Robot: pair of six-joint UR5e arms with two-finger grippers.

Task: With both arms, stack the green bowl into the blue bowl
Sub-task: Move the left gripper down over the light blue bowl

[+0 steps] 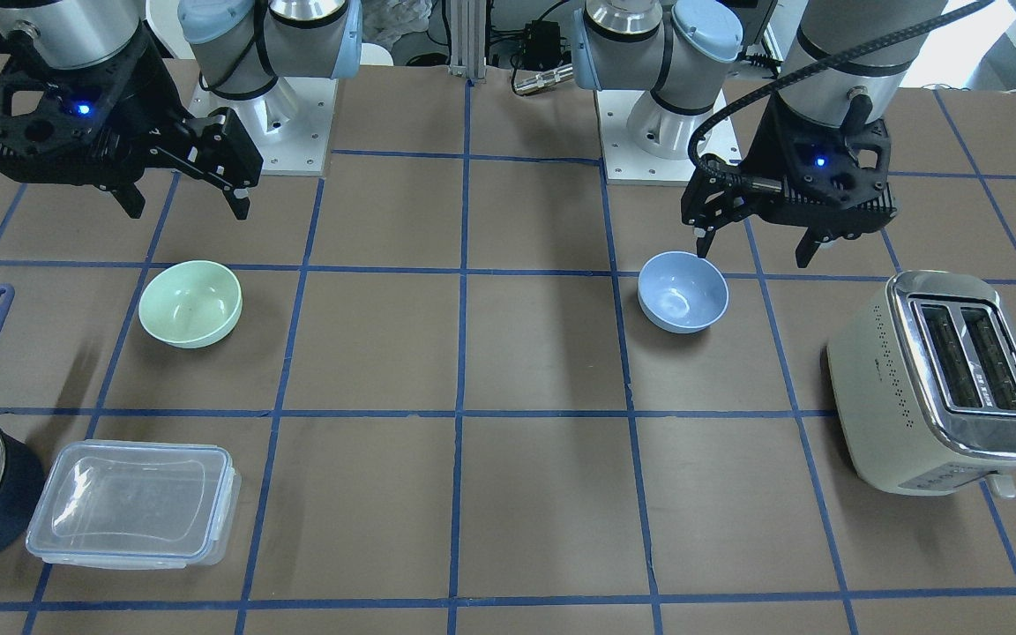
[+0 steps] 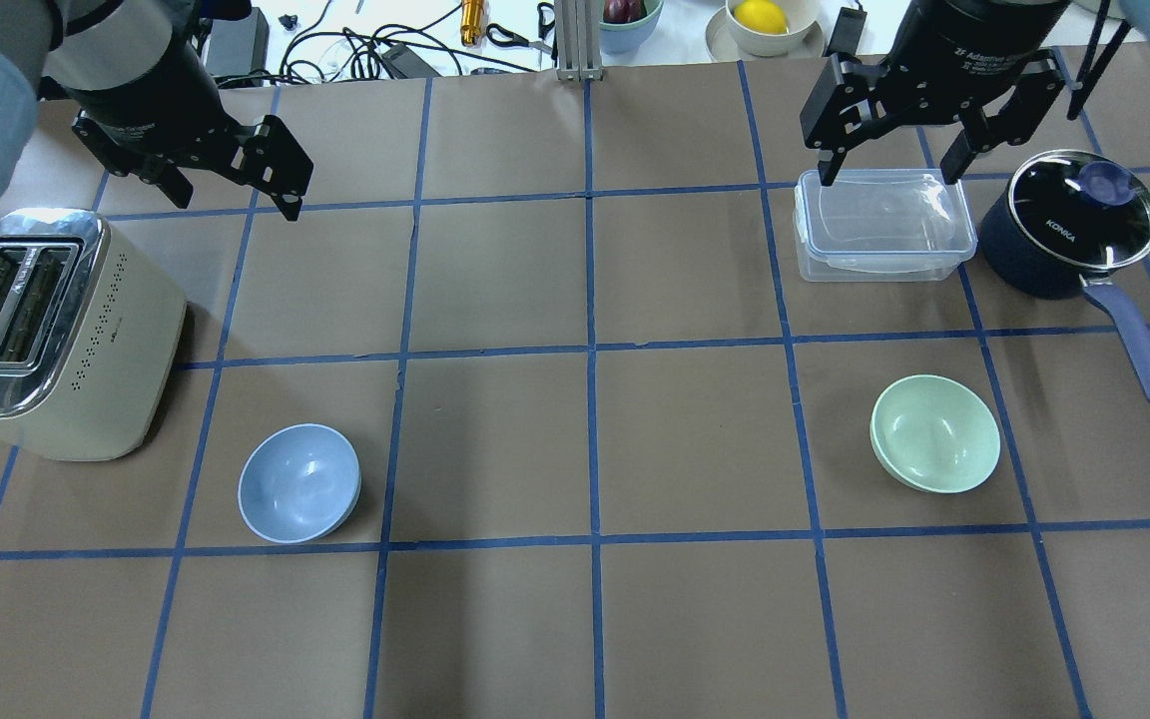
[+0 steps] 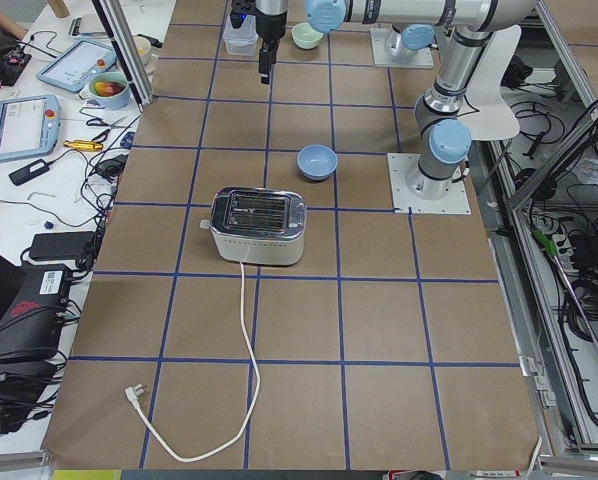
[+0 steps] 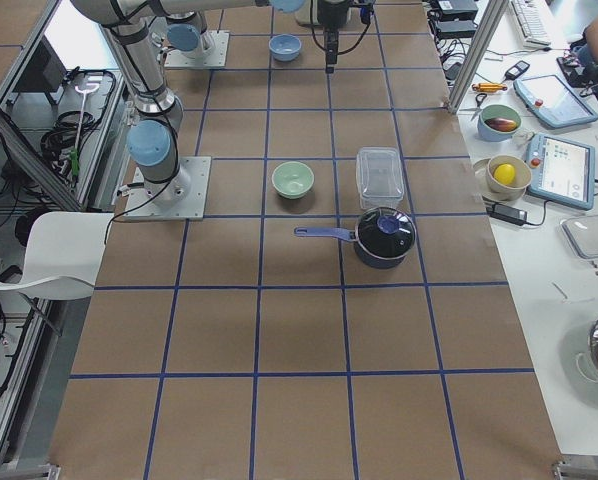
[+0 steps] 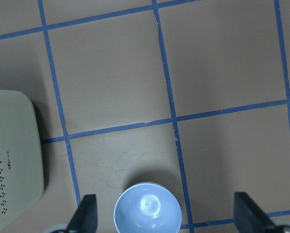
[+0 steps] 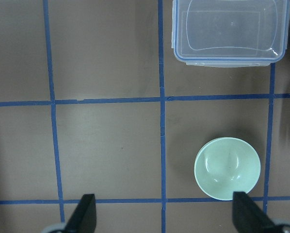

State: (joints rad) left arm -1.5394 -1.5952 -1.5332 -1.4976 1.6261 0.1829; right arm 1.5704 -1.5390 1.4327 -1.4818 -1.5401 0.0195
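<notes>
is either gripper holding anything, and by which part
Nothing is held: left gripper and right gripper hang open, empty; green bowl and blue bowl sit untouched.

green bowl [image 2: 934,433]: rim free, bare table [image 2: 585,439] all round | saucepan handle [image 2: 1129,345] near on robot's-right side; clear lidded container [image 2: 884,223] and navy saucepan [image 2: 1069,225] on the far side, apart | blue bowl [image 2: 299,482]: toaster [image 2: 46,330] near on robot's-left side | between bowls: bare table
</notes>
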